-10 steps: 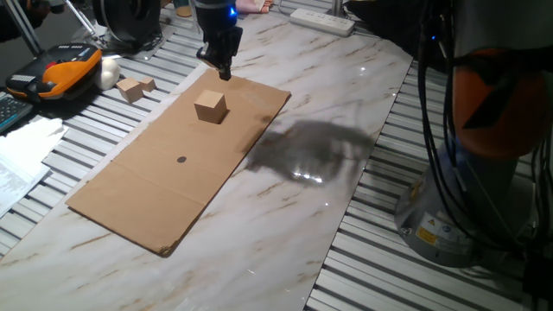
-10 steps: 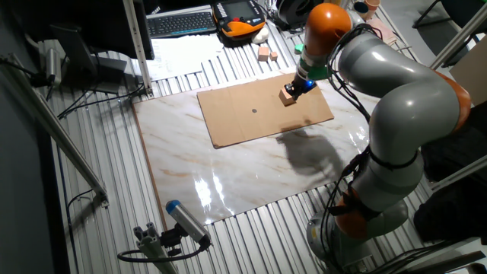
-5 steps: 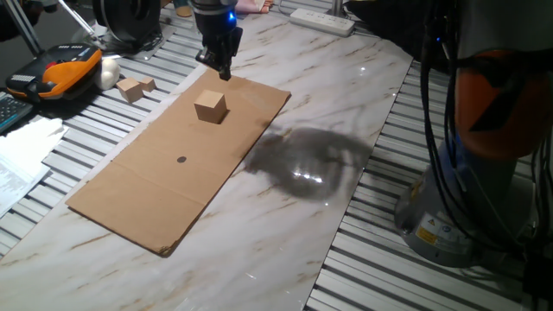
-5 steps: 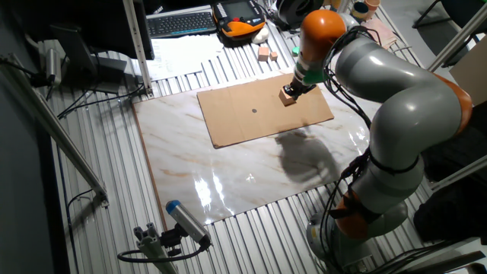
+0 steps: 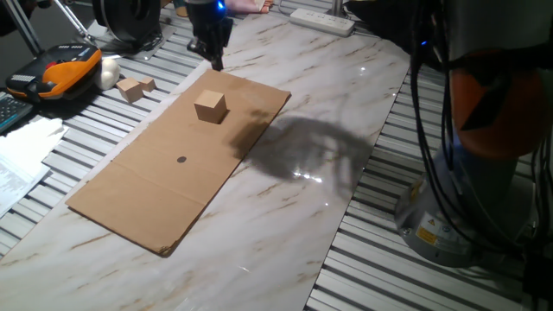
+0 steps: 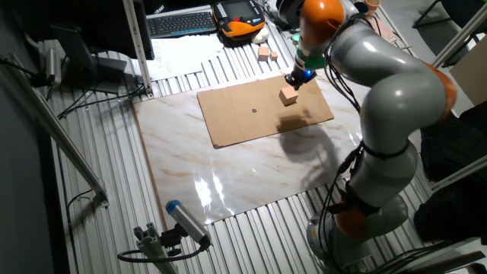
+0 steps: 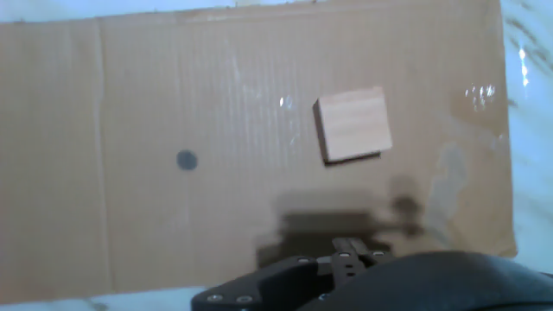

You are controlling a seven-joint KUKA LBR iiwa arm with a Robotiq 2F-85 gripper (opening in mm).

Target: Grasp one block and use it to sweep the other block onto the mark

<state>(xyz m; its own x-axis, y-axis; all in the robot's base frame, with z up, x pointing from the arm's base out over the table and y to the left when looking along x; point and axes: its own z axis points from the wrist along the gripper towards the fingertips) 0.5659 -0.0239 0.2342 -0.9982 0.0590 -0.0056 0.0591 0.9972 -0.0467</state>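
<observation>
You have a flat brown cardboard sheet (image 5: 147, 186) lying on glossy veined marble (image 5: 285, 207), with bare board stretching well past the mark toward its far end. On that sheet the pale wooden cube (image 5: 210, 106) sits near one short edge, well apart from the small dark dot (image 5: 181, 159). Two smaller tan pieces (image 5: 134, 88) lie off the cardboard on ribbed metal. The gripper (image 5: 213, 60) hangs above the cardboard's edge just beyond the cube, not touching it; its jaws are shut.
</observation>
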